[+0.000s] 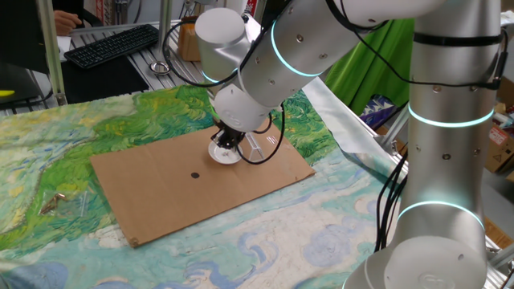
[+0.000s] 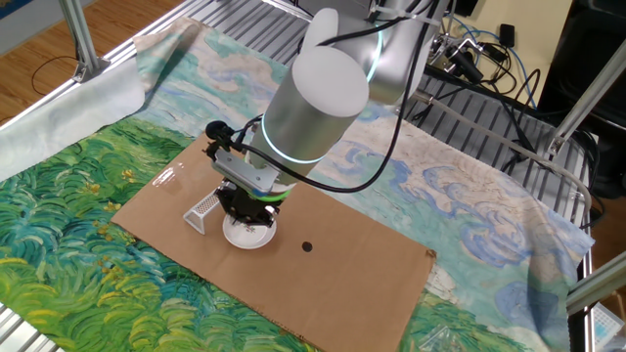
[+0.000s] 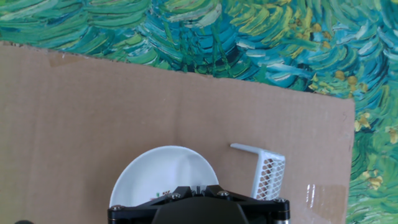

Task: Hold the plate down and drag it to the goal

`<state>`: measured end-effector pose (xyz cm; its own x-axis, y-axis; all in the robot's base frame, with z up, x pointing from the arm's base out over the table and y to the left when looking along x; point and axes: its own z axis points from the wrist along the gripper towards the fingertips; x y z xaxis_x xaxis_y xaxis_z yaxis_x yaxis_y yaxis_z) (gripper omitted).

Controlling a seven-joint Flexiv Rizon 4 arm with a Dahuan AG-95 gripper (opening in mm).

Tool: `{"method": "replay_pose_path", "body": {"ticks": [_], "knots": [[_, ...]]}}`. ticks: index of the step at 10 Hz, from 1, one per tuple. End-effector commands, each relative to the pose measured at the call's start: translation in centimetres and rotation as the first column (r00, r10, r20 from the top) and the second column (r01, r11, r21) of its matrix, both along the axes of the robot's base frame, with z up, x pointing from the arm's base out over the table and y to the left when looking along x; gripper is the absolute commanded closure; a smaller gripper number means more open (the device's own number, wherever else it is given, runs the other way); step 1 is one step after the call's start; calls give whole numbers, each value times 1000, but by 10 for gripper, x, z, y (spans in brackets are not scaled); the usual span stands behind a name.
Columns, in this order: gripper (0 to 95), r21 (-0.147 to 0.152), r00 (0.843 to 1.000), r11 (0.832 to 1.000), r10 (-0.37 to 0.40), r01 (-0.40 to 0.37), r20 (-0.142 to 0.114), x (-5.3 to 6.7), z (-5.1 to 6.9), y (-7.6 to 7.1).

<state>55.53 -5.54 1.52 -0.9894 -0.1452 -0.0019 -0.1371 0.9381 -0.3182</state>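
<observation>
The plate (image 1: 226,155) is a small white round dish on a brown cardboard sheet (image 1: 177,197). It also shows in the other fixed view (image 2: 246,234) and at the bottom of the hand view (image 3: 163,171). My gripper (image 1: 228,144) stands tilted over the plate with its fingertips together, pressing on its middle; it also shows in the other fixed view (image 2: 250,217). The goal (image 1: 259,147) is a small see-through angled bracket, just beside the plate with a narrow gap, as the other fixed view (image 2: 202,211) and the hand view (image 3: 267,172) also show.
A small black dot (image 1: 194,174) marks the cardboard away from the plate; it also shows in the other fixed view (image 2: 307,246). A painted green-blue cloth (image 1: 64,160) covers the table. The arm's base (image 1: 438,177) stands at the right. A keyboard (image 1: 112,44) lies behind the table.
</observation>
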Motion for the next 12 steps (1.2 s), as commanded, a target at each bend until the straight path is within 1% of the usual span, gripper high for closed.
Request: {"method": "replay_pose_path", "body": {"ticks": [1,3,5,8,10,11,12], "knots": [[950,-7,1000,1000,5,-5,-2,1,2,-1],[950,-13,1000,1000,8,-8,-2,2,2,-2],[950,-30,1000,999,16,-16,-2,3,3,-3],[950,-43,1000,999,19,-19,-4,3,3,-4],[950,-46,1000,999,18,-18,-5,4,3,-4],[950,-89,999,995,32,-33,-11,4,3,-4],[950,-90,999,995,33,-34,-11,4,3,-4]]}}
